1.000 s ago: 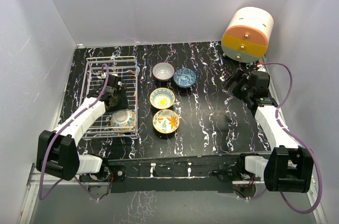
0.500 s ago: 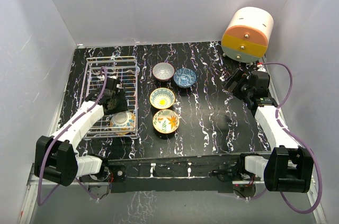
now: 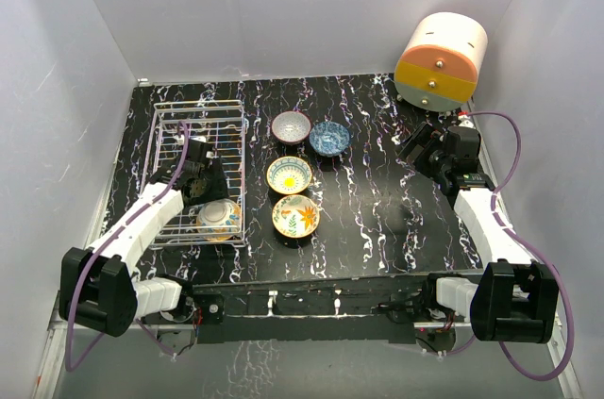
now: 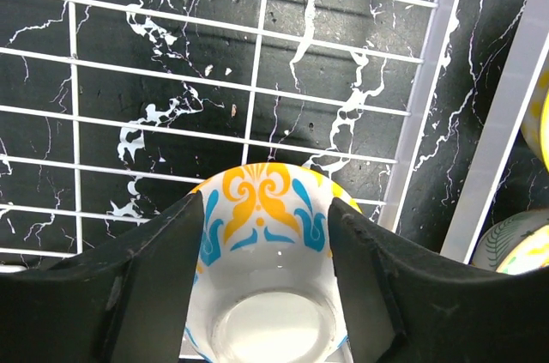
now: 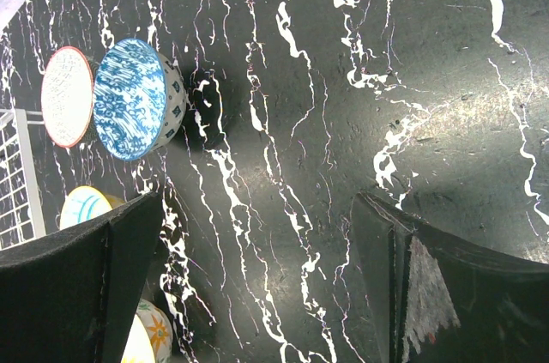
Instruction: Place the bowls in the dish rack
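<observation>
Bowl [image 4: 268,311] lies in the near-right corner of the dish rack [image 3: 170,125], between the fingers of the left claw [image 4: 266,208]; gripped or free, I cannot tell. Withdrawing while pinched could tip it out. Right claw [image 5: 257,200] gapes empty.

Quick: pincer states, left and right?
Left pincer: astride the bowl in the dish rack; grip cannot be told.
Right pincer: open, empty.
</observation>
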`<state>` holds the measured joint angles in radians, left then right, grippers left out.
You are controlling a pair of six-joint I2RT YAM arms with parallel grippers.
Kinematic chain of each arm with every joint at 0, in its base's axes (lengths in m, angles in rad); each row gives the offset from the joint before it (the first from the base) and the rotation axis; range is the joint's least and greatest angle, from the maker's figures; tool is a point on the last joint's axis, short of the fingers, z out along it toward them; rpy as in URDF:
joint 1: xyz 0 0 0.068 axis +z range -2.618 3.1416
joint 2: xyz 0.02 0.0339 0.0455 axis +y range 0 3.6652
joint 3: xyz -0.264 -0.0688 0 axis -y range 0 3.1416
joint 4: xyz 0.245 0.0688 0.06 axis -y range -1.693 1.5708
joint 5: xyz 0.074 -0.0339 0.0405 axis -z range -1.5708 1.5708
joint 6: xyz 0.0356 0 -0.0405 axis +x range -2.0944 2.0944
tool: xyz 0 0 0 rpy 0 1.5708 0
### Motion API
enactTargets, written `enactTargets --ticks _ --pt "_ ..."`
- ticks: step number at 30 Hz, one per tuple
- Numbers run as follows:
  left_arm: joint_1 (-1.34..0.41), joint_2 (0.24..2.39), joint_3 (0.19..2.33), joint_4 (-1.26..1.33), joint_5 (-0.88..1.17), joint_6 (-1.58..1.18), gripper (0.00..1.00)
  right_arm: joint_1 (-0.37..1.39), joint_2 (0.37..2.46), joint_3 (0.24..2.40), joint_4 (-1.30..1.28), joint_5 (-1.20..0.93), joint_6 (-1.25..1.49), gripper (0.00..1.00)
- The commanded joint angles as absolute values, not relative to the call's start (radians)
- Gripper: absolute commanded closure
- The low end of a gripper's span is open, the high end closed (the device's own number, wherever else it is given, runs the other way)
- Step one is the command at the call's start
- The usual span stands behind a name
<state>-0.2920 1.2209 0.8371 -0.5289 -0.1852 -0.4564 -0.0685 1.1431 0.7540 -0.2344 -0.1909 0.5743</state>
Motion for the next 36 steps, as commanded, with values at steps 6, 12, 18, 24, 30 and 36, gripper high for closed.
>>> enactTargets --ticks 6,12,18,24,30,36 --pt "-0.298 1.228 1.018 -0.533 -0.283 -0.406 0.3 -0.076 1.121 0.746 -0.181 -0.197 0.569 0.05" --pt "-0.317 1.215 1.085 -0.464 -0.218 -0.346 0.31 -0.075 1.125 0.749 -0.181 -0.176 0.57 0.05" --pt "-0.491 1.199 1.096 -0.422 -0.201 -0.302 0.32 -0.078 1.154 0.752 -0.171 -0.19 0.586 0.05" --pt "-0.802 1.21 1.098 -0.4 -0.352 -0.349 0.32 -0.078 1.161 0.754 -0.167 -0.185 0.591 0.05" --pt "-1.042 1.317 1.058 -0.345 -0.489 -0.43 0.33 -0.079 1.16 0.757 -0.169 -0.178 0.587 0.05" --pt "-1.123 1.448 0.971 -0.208 -0.547 -0.427 0.33 -0.081 1.159 0.755 -0.169 -0.183 0.588 0.05"
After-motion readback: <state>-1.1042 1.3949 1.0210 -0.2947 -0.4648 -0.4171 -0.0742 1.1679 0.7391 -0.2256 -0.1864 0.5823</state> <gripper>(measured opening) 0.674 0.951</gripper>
